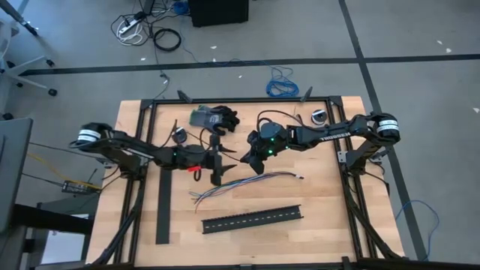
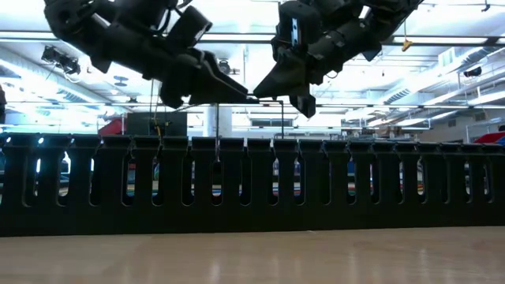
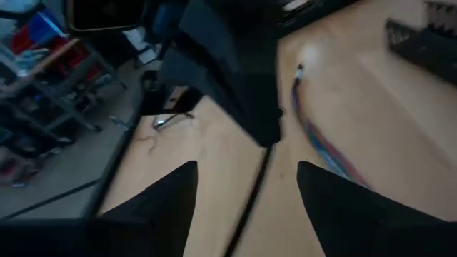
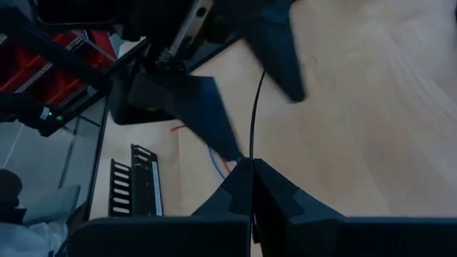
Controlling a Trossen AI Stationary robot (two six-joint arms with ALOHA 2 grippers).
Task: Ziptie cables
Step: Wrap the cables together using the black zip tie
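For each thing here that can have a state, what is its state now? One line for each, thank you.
Left gripper: open, raised above the table, fingers apart around the zip tie.
Right gripper: shut on the zip tie, raised, tip to tip with the left one.
Zip tie: thin black strip, held in the air, not yet around anything.
Cables: loose on the table, one end splayed, untied.
Slotted channel: lying on the table, nothing in it.

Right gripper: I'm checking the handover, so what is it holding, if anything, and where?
The right gripper is shut on a thin black zip tie, pinching it at one end; the rest runs toward the open left gripper.
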